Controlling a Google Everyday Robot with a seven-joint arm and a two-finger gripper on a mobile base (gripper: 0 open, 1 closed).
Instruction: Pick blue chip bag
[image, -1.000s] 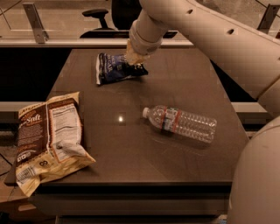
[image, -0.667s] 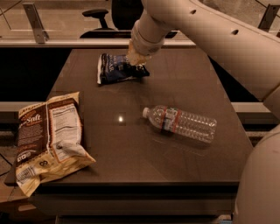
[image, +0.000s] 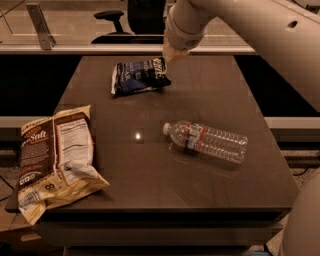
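At the upper middle of the frame, my gripper (image: 169, 56) hung at the top right corner of the blue chip bag (image: 140, 76), which lay on the table (image: 215, 90). Open or closed, I could not tell. I judged this the step of moving away from the bag: next, make sure the gripper is open.

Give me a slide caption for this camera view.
End effector at a far corner of the blue chip bag; water bottle and large brown chip bag lie nearer on the table.
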